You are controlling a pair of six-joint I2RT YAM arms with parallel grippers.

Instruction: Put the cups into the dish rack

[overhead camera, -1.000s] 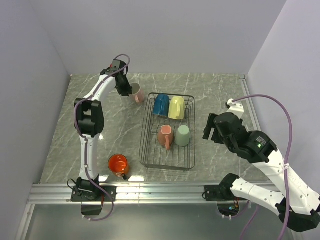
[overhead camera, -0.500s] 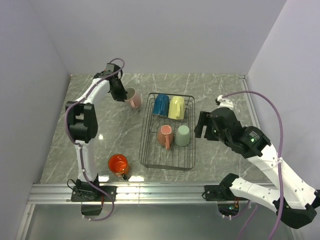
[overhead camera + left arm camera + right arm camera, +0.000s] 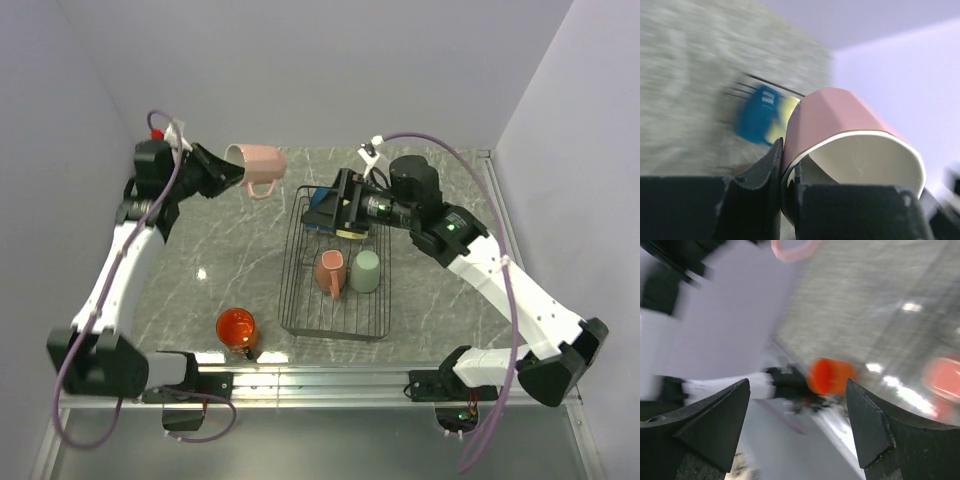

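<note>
Setting: robot test cell, laboratory type. Plain pale-violet partition walls (image 3: 300, 70) enclosed a grey marble-patterned worktop (image 3: 240, 260) on three sides. An aluminium rail (image 3: 330, 375) ran along its near edge, carrying the left arm (image 3: 115, 270) and right arm (image 3: 500, 285), both with purple cables (image 3: 516, 330). Props: wire dish rack (image 3: 334, 320), orange mug (image 3: 236, 327).

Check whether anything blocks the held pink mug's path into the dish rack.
Yes. The right end effector hangs open over the dish rack at its far end, nearest the held pink mug in the left end effector. Near rows look free.
</note>
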